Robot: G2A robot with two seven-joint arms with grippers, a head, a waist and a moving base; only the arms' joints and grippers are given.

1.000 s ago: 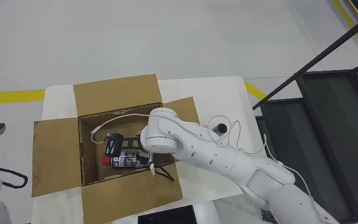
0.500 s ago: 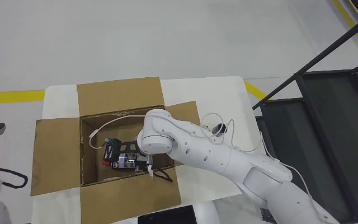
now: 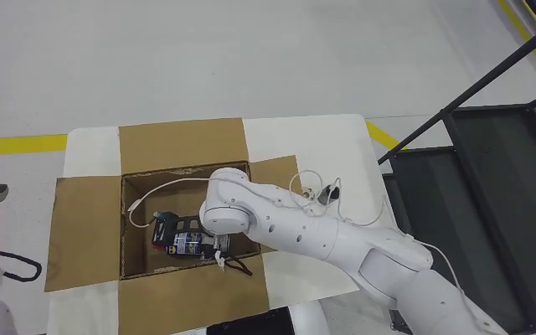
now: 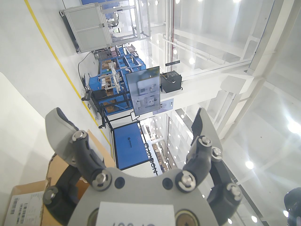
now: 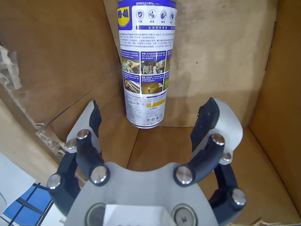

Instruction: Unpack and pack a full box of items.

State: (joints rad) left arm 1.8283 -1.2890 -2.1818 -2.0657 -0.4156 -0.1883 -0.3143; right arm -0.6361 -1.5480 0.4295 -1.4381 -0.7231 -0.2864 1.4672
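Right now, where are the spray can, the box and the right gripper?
spray can (image 5: 147,55), right wrist view, on the label of its body.
box (image 3: 180,144), top view, on its far flap.
right gripper (image 5: 151,108), right wrist view, midway between fingertips.

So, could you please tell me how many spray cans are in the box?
1. The spray can lies on the floor of the box, just ahead of the open right end effector. The right arm covers part of the box, so another could be hidden.

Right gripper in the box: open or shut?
Open. The right gripper fingers stand wide apart, with the spray can ahead of them, not gripped.
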